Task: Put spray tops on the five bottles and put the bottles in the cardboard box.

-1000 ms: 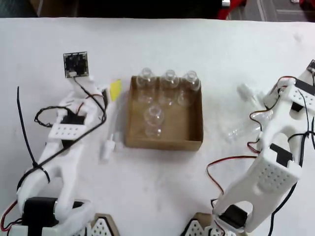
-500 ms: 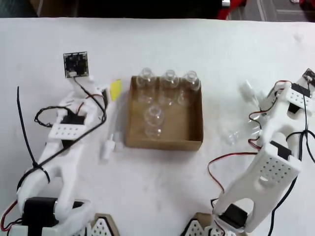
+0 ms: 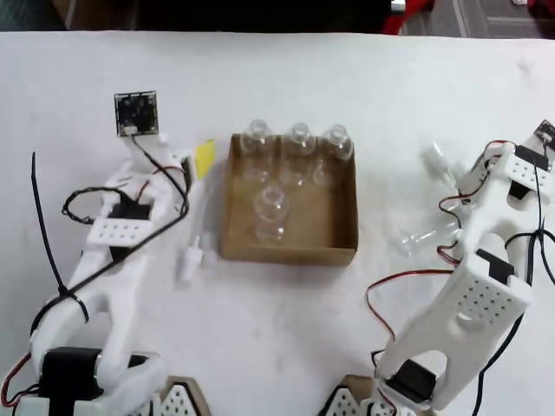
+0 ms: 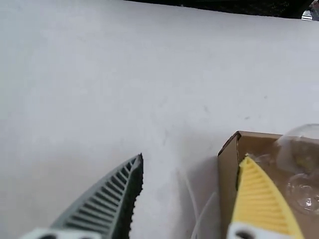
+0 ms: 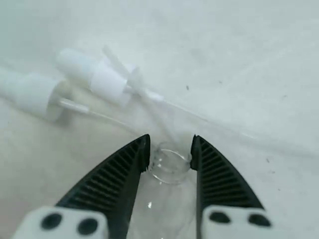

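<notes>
The cardboard box (image 3: pixel 286 253) sits mid-table with several clear bottles (image 3: pixel 297 139) standing in it, none with a top. One more clear bottle (image 3: pixel 423 234) lies on the table right of the box. In the right wrist view my right gripper (image 5: pixel 170 141) is shut on this bottle's neck (image 5: pixel 169 168), black fingers on either side. Two white spray tops (image 5: pixel 97 74) lie just beyond it, also visible from above (image 3: pixel 436 162). My left gripper (image 4: pixel 192 160) stands open over bare table beside the box's back left corner (image 4: pixel 228 164). Its yellow finger (image 3: pixel 204 159) shows from above.
A third white spray top (image 3: pixel 189 258) lies by the box's front left corner. A small black circuit board (image 3: pixel 135 113) with a cable rests at the back left. Red and black wires hang around the right arm (image 3: pixel 473 299).
The right arm has shifted slightly toward the box. The bottle beside it has barely moved. The left arm has kept still.
</notes>
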`<state>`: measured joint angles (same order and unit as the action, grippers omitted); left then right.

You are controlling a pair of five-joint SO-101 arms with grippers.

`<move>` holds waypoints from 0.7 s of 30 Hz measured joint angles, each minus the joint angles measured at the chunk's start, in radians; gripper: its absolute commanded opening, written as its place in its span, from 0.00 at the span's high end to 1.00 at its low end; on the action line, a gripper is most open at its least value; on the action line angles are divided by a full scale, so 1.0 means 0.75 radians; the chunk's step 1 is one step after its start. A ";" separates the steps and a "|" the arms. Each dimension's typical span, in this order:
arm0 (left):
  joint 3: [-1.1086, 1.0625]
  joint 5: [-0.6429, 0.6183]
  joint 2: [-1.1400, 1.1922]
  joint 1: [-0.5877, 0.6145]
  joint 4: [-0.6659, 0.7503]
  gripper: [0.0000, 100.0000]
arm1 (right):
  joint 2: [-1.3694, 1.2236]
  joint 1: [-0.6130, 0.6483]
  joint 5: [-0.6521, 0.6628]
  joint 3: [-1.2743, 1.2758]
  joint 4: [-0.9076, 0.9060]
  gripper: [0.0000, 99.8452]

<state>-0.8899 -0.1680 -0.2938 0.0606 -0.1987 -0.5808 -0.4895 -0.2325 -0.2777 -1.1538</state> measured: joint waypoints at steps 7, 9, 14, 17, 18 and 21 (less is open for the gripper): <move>0.000 0.000 0.000 -0.002 0.000 0.71 | 0.002 0.002 0.000 0.000 -0.002 0.88; 0.000 0.000 0.000 -0.002 0.000 0.71 | 0.002 0.002 0.000 0.000 -0.002 0.88; 0.000 0.000 0.000 -0.002 0.000 0.71 | 0.002 0.002 0.000 0.000 -0.002 0.90; 0.000 0.000 0.000 -0.002 0.000 0.71 | 0.002 0.000 0.000 0.000 -0.002 0.97; 0.000 0.000 0.000 -0.002 0.000 0.71 | 0.002 0.000 0.000 0.000 -0.002 0.99; 0.000 0.000 0.000 -0.002 0.004 0.71 | 0.002 0.000 0.000 0.000 -0.002 0.97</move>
<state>-0.8899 -0.1680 -0.2938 0.0591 -0.1956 -0.5792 -0.4895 -0.2325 -0.2777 -1.1554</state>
